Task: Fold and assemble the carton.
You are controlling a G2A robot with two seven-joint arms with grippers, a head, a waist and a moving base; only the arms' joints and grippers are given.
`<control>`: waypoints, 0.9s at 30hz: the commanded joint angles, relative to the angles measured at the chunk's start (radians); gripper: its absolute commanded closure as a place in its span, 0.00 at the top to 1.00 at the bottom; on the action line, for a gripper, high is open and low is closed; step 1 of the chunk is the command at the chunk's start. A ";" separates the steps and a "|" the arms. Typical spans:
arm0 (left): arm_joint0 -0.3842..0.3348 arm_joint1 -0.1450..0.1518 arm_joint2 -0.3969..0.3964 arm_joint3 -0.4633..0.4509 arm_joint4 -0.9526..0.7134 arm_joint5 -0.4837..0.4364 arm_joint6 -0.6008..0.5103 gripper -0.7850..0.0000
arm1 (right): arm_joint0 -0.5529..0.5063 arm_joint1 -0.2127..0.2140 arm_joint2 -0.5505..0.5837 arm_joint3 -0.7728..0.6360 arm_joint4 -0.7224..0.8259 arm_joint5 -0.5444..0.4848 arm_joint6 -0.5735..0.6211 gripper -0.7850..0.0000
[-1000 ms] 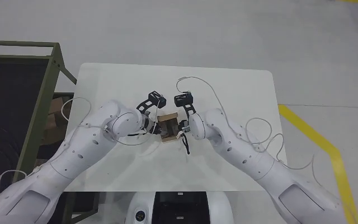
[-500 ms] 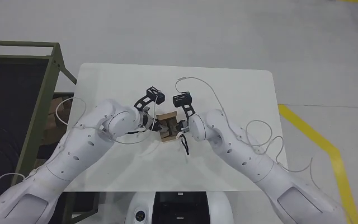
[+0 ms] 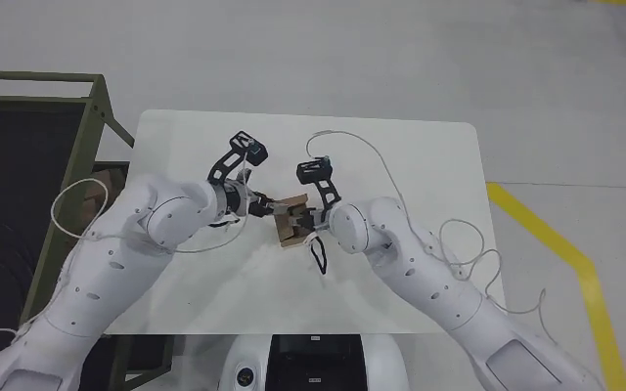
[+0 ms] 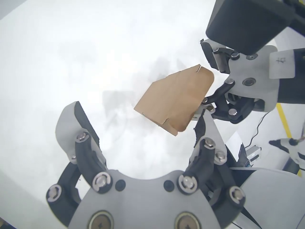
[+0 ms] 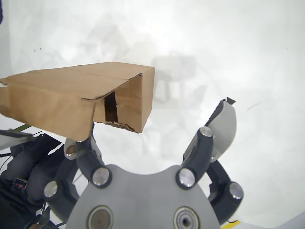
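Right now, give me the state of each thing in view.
carton, partly folded, one end not closed, tilted
left gripper, open, holding nothing
right gripper, open, one finger against the carton

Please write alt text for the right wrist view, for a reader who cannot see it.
A brown cardboard carton, partly folded with one end open, is seen against a white table. The right tool is open, one finger touching the carton's edge.
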 commanded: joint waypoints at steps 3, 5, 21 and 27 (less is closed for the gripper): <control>0.071 0.015 -0.112 -0.021 -0.028 -0.009 0.031 1.00 | -0.019 0.005 0.025 -0.017 -0.001 -0.013 -0.003 1.00; 0.109 0.020 -0.165 -0.032 -0.041 -0.006 0.059 1.00 | -0.031 0.006 0.036 -0.032 0.004 -0.024 -0.010 1.00; 0.293 0.022 -0.366 -0.003 -0.198 -0.024 0.244 1.00 | -0.071 -0.004 -0.025 -0.150 -0.093 -0.015 0.013 0.40; 0.287 0.020 -0.359 0.009 -0.208 -0.036 0.244 1.00 | -0.006 -0.033 -0.077 -0.111 -0.133 0.037 0.065 0.29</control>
